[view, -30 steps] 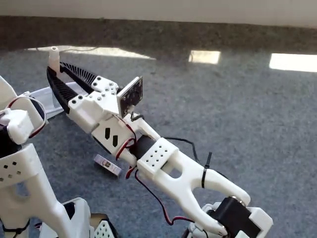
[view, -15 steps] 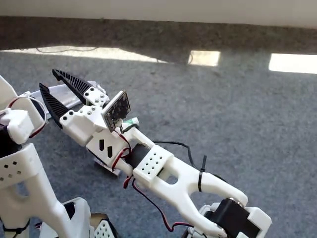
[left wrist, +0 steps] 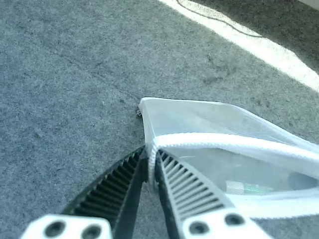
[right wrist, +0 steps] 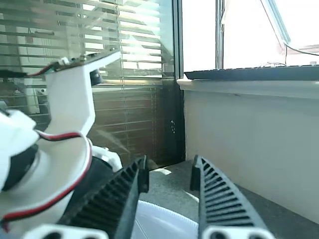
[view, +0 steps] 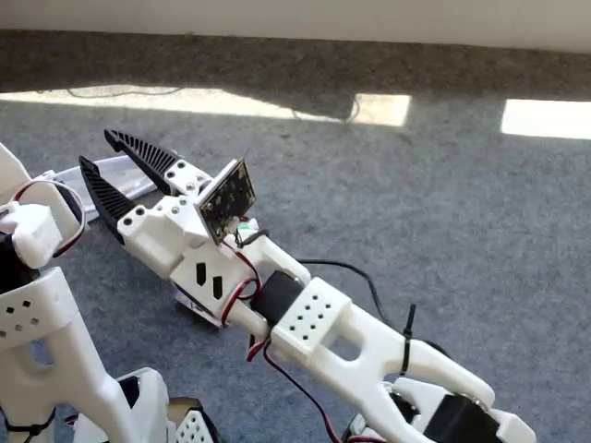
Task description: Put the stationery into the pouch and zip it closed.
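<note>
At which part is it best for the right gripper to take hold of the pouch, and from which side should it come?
Probably the white zipper band of the pouch, away from the corner that the left gripper pinches: it is a raised, firm edge, the mesh thin. The open right gripper should come from above, one finger inside the mouth.

**Hidden, Cropped, Unclear**

From above, the right arm [view: 309, 318] is covering most of a small flat item [view: 197, 307] on the carpet [view: 443, 185], leaving too little to name. The pouch [view: 125, 169] is lying partly behind that arm's gripper [view: 97, 150] (its jaws are standing apart) and behind the left arm [view: 42, 314], which is running off the picture's edge. In the left wrist view the pouch is running out past the edge, and a greenish thing [left wrist: 244, 188] inside it is showing too blurred to identify.
</note>
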`<move>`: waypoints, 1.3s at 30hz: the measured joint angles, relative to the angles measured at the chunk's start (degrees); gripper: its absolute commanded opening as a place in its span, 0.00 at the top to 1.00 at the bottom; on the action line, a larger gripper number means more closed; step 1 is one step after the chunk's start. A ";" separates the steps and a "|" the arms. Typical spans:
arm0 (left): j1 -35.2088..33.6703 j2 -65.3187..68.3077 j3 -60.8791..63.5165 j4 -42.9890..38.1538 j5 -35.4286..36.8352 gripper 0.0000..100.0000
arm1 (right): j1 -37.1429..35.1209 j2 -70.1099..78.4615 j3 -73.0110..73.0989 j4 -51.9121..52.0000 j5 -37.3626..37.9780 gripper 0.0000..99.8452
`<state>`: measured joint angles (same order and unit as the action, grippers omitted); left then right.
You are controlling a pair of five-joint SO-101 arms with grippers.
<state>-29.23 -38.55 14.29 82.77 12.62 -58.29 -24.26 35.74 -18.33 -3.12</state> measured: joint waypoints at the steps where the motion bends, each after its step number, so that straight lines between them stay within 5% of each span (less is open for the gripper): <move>1: 0.00 0.00 0.00 0.00 0.00 0.99 | 0.00 -1.05 0.00 1.76 0.00 0.87; 18: 0.00 0.00 0.18 0.00 0.00 0.99 | 1.14 -14.51 -9.93 43.87 0.00 0.87; 34: -3.69 0.00 0.18 0.00 0.00 0.99 | 3.60 -15.38 -10.11 73.41 0.00 0.86; 39: -6.24 0.00 0.18 -0.09 0.00 0.99 | 0.97 -15.38 -5.45 74.55 0.00 0.86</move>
<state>-35.47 -38.55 14.46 82.68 12.62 -57.32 -39.65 30.29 56.22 -3.12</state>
